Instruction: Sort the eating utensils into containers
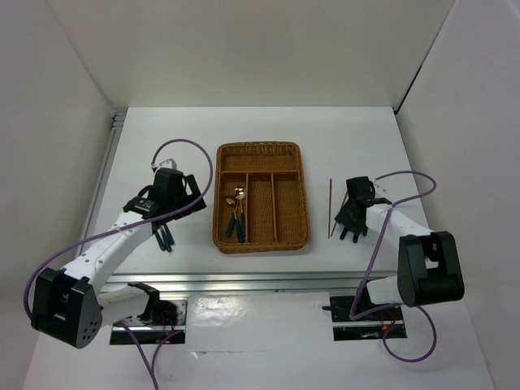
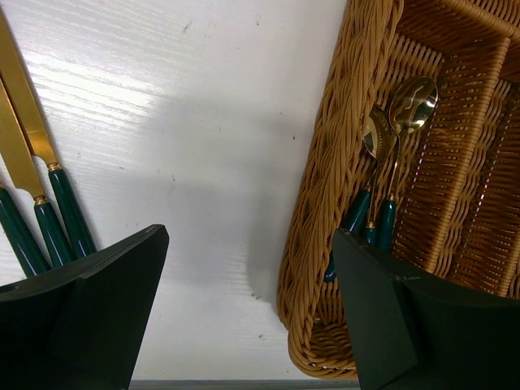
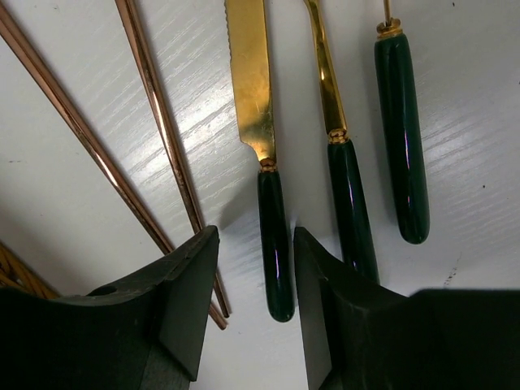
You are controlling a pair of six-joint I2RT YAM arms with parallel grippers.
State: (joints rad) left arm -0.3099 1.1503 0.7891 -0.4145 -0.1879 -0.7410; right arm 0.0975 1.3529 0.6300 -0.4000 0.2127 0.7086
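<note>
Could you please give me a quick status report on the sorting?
Left gripper open, empty, beside tray. Right gripper open, fingers astride knife handle. Three spoons in tray's left slot. Chopsticks close beside knife.

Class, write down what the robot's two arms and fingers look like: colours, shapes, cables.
The left arm and right arm have slim white links and bulky black joint housings. A purple cable loops along each. The left gripper and right gripper are black, with flat, angular matte fingers. No markings or sleeves show.
</note>
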